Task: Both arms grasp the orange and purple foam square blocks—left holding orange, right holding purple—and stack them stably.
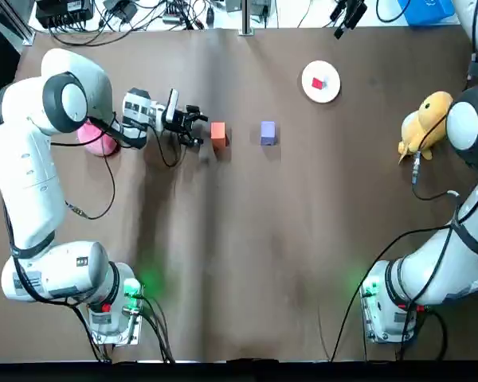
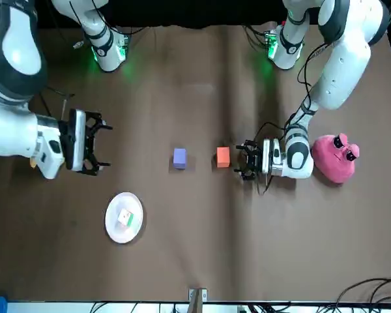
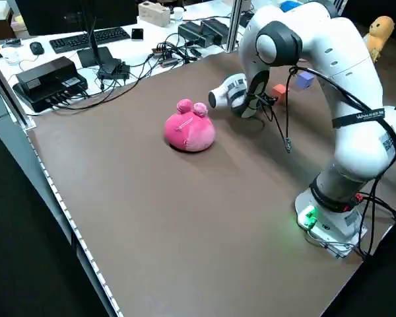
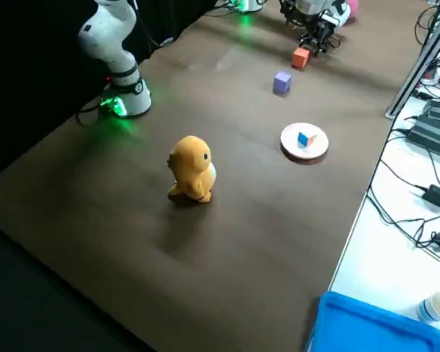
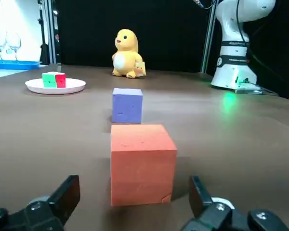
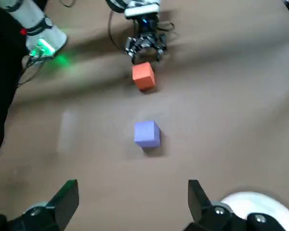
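The left gripper (image 1: 199, 129) lies low over the table (image 1: 247, 263), in its far half and left of centre. Its jaws are spread wide and empty. Just ahead of its fingertips sits the orange block (image 1: 217, 134), lined up with the gap but not yet between the fingers. Beyond it, towards the right edge and a little apart, stands the purple block (image 1: 268, 132), square on the table. The right gripper (image 2: 99, 146) hangs raised over the table's right side, well apart from the purple block, jaws likewise spread and empty.

Both blocks are foam, so probably very light and soft: a brushing finger would push one away, and a hard squeeze would dent it. Best take each by two opposite flat sides at mid-height — gently. Nearer the far edge sits a white plate (image 1: 320, 81).
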Tool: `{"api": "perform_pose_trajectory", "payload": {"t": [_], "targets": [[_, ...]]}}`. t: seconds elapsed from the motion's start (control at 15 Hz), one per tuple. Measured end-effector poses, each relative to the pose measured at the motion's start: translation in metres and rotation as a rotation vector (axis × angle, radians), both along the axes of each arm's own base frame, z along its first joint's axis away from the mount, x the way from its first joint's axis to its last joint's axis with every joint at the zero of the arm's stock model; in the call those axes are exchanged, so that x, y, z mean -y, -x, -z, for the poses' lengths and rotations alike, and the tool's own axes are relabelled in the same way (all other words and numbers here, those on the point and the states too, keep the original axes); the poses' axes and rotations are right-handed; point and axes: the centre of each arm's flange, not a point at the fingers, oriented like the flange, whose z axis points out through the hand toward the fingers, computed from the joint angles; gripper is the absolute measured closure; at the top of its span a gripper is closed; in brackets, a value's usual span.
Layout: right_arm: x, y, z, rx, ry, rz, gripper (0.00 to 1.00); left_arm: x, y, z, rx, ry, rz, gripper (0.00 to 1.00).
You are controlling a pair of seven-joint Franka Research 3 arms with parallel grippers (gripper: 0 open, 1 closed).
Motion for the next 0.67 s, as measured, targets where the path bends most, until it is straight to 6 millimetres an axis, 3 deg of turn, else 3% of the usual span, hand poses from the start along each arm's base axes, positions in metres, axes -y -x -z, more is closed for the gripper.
{"api": "perform_pose_trajectory", "payload": {"t": [0.33,0.67], "targets": [[-0.024,-0.005,0.079,0.038,-0.162,-0.113,0.0,0.006,0.001,0.002,0.004,0.02,-0.027,0.0],[-0.042,0.009,0.157,0.033,-0.298,-0.187,0.0,0.014,0.007,0.007,0.027,0.02,-0.015,0.0]]}}
